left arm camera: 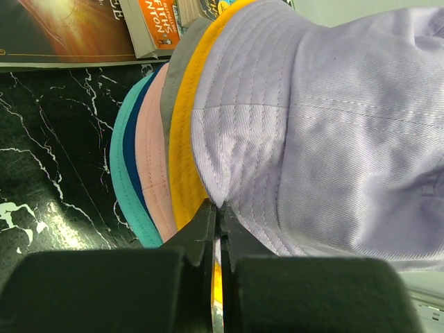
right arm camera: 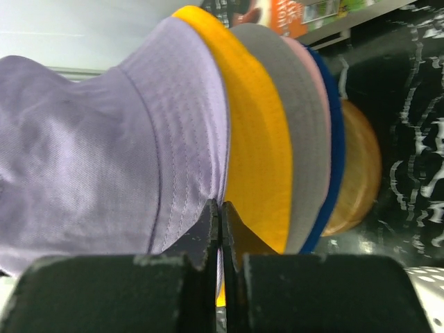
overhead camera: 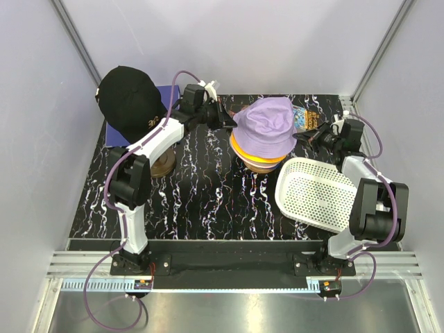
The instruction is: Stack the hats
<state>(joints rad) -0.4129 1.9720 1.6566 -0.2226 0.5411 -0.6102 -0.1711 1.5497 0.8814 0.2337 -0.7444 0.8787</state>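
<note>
A lavender bucket hat (overhead camera: 264, 127) sits on top of a stack of hats at the table's back centre. Under it show orange (left arm camera: 182, 139), grey, pink (left arm camera: 151, 159), blue and teal (left arm camera: 121, 173) brims. My left gripper (left arm camera: 220, 207) is shut on the lavender hat's brim at the stack's left side (overhead camera: 227, 119). My right gripper (right arm camera: 220, 205) is shut on the same brim (right arm camera: 187, 125) at the right side (overhead camera: 304, 136). A black baseball cap (overhead camera: 128, 97) sits on a stand at the back left.
A white perforated basket (overhead camera: 313, 192) lies at the right, in front of my right arm. A wooden stand base (overhead camera: 164, 165) sits under the left arm. Books (left arm camera: 156, 24) lie behind the stack. A blue pad (overhead camera: 166, 97) lies by the black cap.
</note>
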